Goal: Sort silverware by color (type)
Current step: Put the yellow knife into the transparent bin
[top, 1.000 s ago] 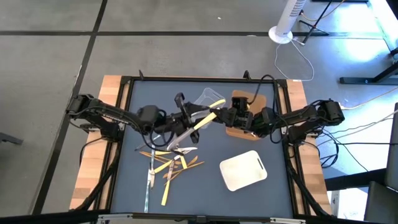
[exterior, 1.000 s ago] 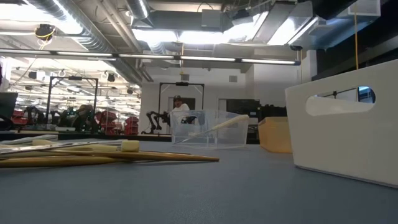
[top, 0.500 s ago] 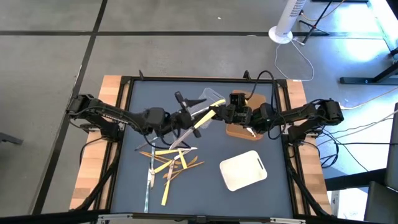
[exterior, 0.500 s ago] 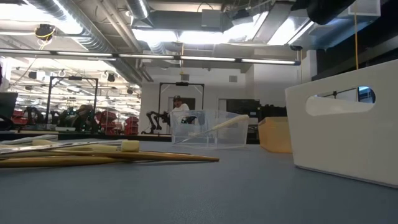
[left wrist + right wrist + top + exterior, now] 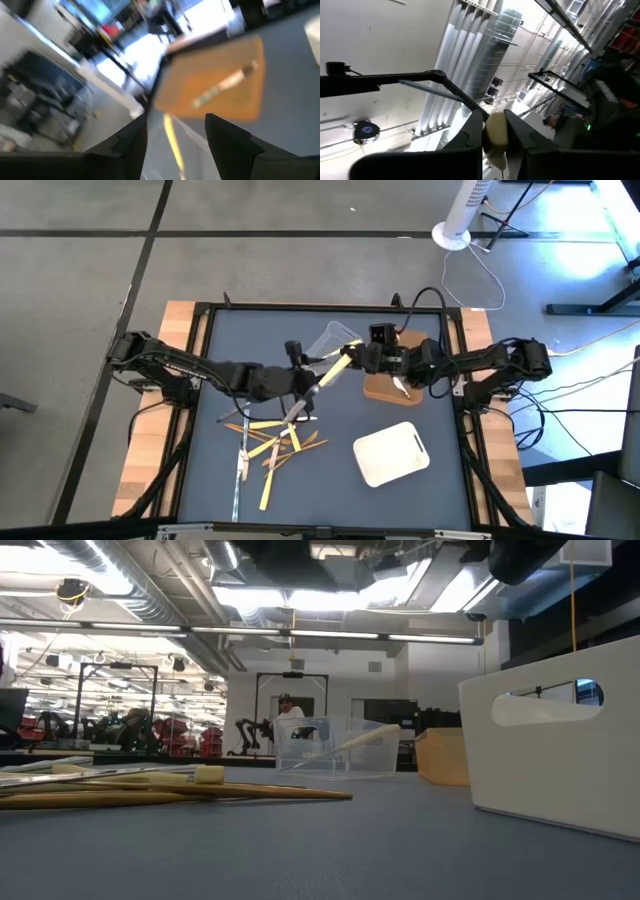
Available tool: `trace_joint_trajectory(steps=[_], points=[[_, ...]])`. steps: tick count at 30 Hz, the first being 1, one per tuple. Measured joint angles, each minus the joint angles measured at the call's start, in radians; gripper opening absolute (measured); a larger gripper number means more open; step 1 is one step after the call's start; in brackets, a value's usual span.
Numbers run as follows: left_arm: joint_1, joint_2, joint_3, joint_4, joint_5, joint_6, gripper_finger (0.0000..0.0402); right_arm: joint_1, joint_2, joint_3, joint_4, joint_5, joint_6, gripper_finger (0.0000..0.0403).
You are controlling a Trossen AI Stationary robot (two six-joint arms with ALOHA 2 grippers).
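High view: right gripper (image 5: 352,357) pinching pale yellow utensil (image 5: 333,367), long, stick-like; left gripper (image 5: 300,380) jaws apart.

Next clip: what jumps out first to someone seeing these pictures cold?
The two arms meeting mid-table: the right gripper is shut on a pale yellow utensil slanting over the clear tub, and the open left gripper is just beside it. Below them lies a heap of yellow, silver and brown silverware, with a white tray to its right.
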Motion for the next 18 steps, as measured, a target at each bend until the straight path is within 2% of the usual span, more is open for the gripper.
trace_joint_trajectory(steps=[5,12,18], points=[[0.000,0.000,0.000,-0.245,0.060,-0.219,0.0190,-0.065,-0.001,0.000,-0.076,-0.066,-0.003,0.0030],[0.000,0.000,0.000,-0.466,0.170,-0.447,0.0190,-0.155,-0.001,0.000,-0.285,-0.132,-0.033,0.0030],[-0.001,0.000,0.000,-0.567,0.243,-0.561,0.0190,-0.232,-0.003,-0.027,-0.261,-0.166,-0.051,0.0030]])
